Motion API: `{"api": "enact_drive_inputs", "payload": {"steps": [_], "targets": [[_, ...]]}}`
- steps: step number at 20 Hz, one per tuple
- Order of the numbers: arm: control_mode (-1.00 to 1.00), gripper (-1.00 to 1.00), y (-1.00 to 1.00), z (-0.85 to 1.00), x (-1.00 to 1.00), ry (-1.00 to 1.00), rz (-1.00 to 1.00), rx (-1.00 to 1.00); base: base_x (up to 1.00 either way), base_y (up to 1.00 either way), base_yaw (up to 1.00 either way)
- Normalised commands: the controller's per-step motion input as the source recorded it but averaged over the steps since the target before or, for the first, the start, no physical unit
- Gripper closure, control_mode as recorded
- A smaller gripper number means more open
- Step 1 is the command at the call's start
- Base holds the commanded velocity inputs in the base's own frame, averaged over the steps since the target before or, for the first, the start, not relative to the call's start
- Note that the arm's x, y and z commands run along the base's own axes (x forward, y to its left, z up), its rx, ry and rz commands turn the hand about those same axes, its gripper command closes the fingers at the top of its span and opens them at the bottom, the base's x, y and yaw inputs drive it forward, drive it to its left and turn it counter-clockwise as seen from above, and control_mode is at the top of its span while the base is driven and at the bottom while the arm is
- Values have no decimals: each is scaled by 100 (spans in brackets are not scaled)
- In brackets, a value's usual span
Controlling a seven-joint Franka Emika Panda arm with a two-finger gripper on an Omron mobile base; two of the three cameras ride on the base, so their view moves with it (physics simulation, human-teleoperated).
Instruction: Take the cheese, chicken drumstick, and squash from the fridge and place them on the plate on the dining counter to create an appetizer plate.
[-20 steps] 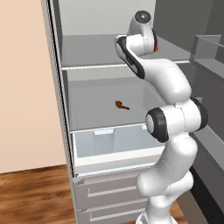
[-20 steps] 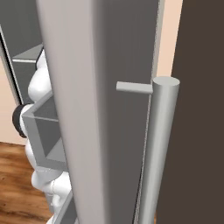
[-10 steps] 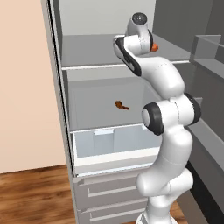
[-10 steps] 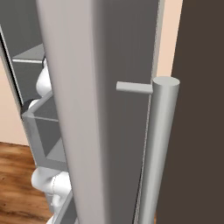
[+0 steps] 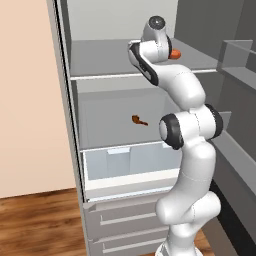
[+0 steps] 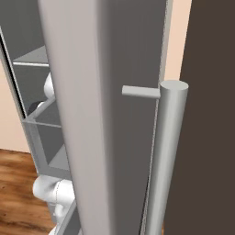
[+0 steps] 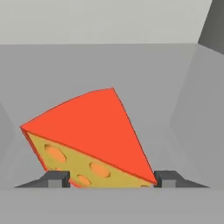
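**Hand view: cheese sits between the fingertips on the upper fridge shelf**

Hand view: the cheese (image 7: 94,131) lies directly ahead of the gripper (image 7: 112,178), on a flat grey shelf with grey walls behind and to either side. It is a wedge with a broad orange-red rind face turned up and a yellow face with darker hole marks turned toward the camera. The two dark fingertips (image 7: 57,178) stand on either side of the wedge's lower edge, right at its corners. The jaws are parted about as wide as the wedge; whether the pads actually press on it cannot be told, so a grip is not confirmed.

Left base view: the arm reaches up into the open fridge (image 5: 65,125), with the hand at the upper shelf (image 5: 100,57). A small orange patch, the cheese (image 5: 175,53), shows just beside the hand at the shelf's right part. One level down, the chicken drumstick (image 5: 139,120) lies near the middle of the lower shelf, well apart from the hand. Below that sits the translucent pale-blue crisper bin (image 5: 125,167), and under it the grey drawers (image 5: 125,220) with bar handles.

Right base view: the fridge door edge and its round bar handle (image 6: 167,156) stand close to the camera.
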Motion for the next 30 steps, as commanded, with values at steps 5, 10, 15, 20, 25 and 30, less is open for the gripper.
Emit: {"api": "enact_drive_inputs", "payload": {"steps": [5, 10, 15, 20, 25, 30], "targets": [[-100, 100, 12, -3, 25, -8, 1, 4, 0, 0, 0], [-100, 100, 11, 0, -12, -16, 4, 2, 0, 0, 0], [-100, 100, 25, 0, -90, -18, 0, 0, 0, 0, 0], [-100, 100, 13, 0, -100, -14, 0, 0, 0, 0, 0], [-100, 100, 9, 21, -100, -8, 0, 0, 0, 0, 0], [-100, 100, 11, 49, -100, -1, 0, 0, 0, 0, 0]]}}
